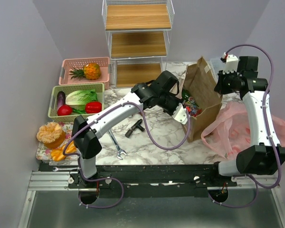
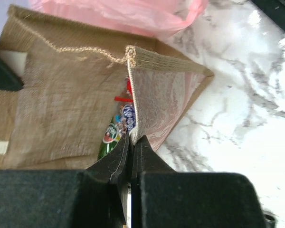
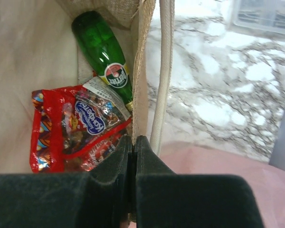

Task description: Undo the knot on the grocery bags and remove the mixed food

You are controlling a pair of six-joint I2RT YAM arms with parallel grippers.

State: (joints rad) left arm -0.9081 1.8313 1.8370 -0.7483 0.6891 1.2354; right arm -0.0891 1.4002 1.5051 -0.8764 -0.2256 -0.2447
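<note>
Pinching rim of stiff brown paper bag (image 2: 61, 95) with left hand (image 2: 131, 140) and right hand (image 3: 133, 140). Red crinkly snack packet (image 3: 71, 128) inside bag, likely light, slippery: grab a corner.

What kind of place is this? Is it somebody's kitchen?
Probably not a real kitchen: it looks like a robot practice bench. Two white robot arms are bolted by a marble-patterned table holding a green plastic basket of vegetables and a stiff brown grocery bag.

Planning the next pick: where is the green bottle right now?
In the right wrist view, the green bottle lies inside the brown paper bag, just above the red snack packet; that bag stands right of table centre.
</note>
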